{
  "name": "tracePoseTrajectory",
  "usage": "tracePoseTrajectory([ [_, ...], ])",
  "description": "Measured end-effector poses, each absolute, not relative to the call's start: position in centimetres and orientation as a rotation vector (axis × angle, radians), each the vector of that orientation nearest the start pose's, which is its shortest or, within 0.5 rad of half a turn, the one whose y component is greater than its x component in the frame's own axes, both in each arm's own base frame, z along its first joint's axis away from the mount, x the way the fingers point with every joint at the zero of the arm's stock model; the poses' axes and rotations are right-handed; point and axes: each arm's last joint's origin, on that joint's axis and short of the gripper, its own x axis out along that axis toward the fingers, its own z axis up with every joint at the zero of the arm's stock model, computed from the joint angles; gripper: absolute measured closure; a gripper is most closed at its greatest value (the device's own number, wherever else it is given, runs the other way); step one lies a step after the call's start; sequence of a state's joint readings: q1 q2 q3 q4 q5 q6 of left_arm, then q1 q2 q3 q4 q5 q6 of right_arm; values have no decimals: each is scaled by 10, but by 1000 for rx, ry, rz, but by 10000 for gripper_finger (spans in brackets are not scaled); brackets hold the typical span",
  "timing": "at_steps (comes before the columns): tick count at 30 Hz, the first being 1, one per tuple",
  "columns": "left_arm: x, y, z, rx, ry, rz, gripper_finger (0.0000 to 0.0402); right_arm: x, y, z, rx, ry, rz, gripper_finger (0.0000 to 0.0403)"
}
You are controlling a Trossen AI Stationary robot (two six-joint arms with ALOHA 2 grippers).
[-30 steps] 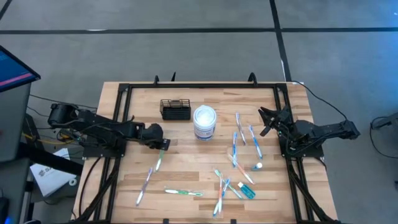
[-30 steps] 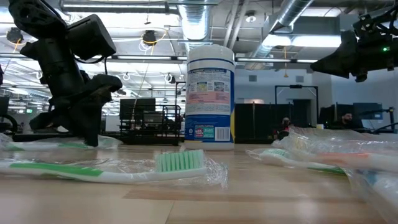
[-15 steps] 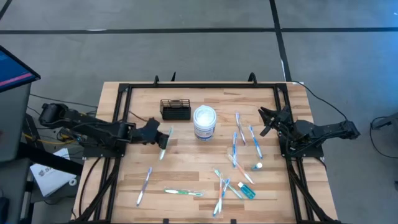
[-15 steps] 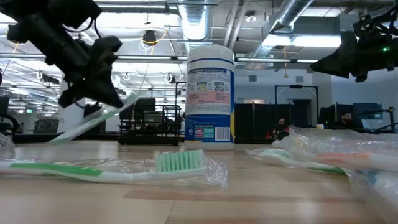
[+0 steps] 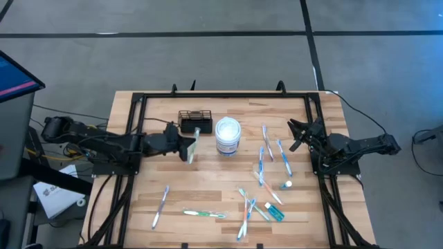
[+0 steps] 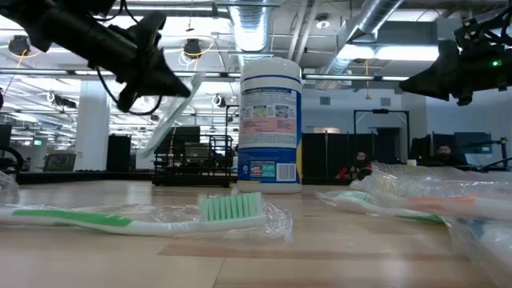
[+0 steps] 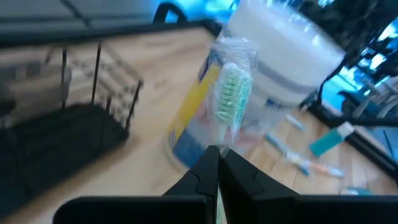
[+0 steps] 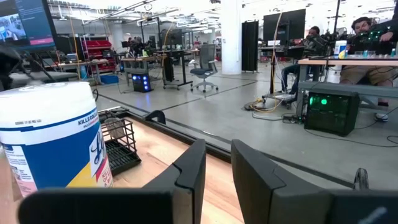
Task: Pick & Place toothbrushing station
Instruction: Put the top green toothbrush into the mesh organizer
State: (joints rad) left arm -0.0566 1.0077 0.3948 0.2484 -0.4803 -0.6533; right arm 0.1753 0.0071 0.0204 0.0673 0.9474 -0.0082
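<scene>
Left pincer (image 5: 185, 144) clamped on a wrapped green toothbrush (image 5: 192, 146), carried clear of the desk (image 5: 208, 180) just in front of the black wire rack (image 5: 194, 121); in the left wrist view the bristle head stands up out of the closed fingers, with the rack on one side and the white tub (image 5: 228, 135) behind. In the low view the brush hangs tilted in the air, its handle sloping down toward the rack. Rack sits at the far side of the desk, just beside the tub, and looks empty from above, though the mesh hides its floor. Right pincer (image 5: 299, 134) hovers near the right edge of the desk, fingers slightly apart, nothing between them. Progress, as I judge it: first brush is lifted and nearly at the station, not yet dropped in. Left to do: lower and release this one, then collect the rest. Remaining on the desk: one toothbrush at the near left (image 5: 161, 205), one green brush at the near edge (image 5: 204, 214), and a scatter of brushes (image 5: 264, 169) on the right half with what looks like a small toothpaste tube (image 5: 275, 213). Most of the job is ahead.
</scene>
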Motion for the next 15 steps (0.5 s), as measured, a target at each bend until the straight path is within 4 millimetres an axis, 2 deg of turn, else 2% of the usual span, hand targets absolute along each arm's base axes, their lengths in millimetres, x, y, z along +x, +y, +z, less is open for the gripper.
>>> tracePoseTrajectory([
  [15, 206, 38, 225, -336, -9, 594, 401, 87, -8, 175, 36, -67, -773, 334],
])
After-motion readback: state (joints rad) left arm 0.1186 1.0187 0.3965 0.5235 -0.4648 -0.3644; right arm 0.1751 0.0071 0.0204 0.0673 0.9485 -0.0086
